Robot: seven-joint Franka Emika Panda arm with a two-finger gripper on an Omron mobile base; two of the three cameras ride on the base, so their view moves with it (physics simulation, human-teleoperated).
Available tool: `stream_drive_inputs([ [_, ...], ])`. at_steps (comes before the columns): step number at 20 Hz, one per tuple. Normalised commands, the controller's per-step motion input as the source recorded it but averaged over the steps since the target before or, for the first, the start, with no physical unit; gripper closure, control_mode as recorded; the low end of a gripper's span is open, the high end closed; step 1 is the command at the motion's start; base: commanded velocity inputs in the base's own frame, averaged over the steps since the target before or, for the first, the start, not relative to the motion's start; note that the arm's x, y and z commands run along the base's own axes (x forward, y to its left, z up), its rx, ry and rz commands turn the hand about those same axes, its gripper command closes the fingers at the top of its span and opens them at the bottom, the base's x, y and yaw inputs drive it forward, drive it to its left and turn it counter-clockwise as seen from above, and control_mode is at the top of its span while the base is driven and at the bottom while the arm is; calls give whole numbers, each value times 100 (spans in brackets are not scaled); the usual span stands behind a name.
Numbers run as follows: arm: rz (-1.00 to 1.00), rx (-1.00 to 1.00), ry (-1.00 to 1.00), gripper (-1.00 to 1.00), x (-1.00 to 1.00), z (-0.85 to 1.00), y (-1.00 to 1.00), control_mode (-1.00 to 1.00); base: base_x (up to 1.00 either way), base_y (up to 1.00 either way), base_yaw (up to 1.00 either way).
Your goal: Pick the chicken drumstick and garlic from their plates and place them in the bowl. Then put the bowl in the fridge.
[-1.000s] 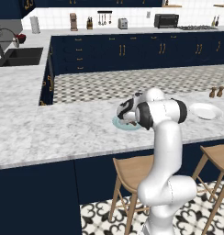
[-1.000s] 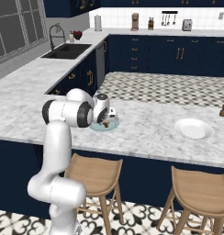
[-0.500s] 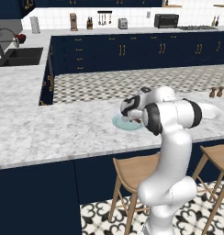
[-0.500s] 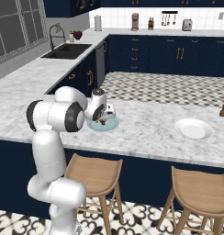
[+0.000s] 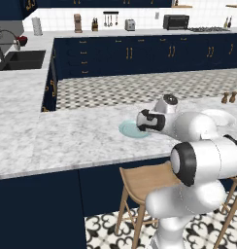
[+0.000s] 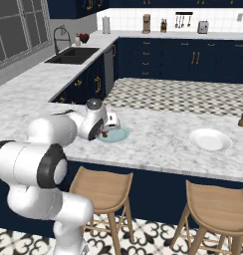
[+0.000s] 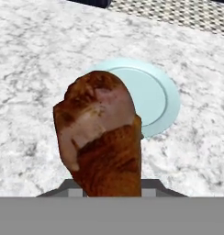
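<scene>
The chicken drumstick [image 7: 101, 137] is gripped in the hand [image 6: 104, 133] and held clear above the light blue plate [image 7: 153, 97] on the tabletop [image 5: 57, 141]. The carrying step is in hand. The bowl is to be located next, and the drumstick released over it. The white plate [image 6: 210, 140] lies well apart.

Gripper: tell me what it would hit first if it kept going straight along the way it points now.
The gripper holds the chicken drumstick. Straight ahead, past the drumstick, lies the light blue plate on the marble counter, so probably the plate first, though depth is hard to judge.
</scene>
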Motion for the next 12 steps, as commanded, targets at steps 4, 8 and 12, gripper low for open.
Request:
stream_drive_inputs([
  [4,-2,0,-1,100,-95,73,-4,-100,0,0,0],
  [8,0,0,0,100,0,0,0,100,-42,-55,-4],
  [12,0,0,0,100,0,0,0,100,-16,-99,-3],
])
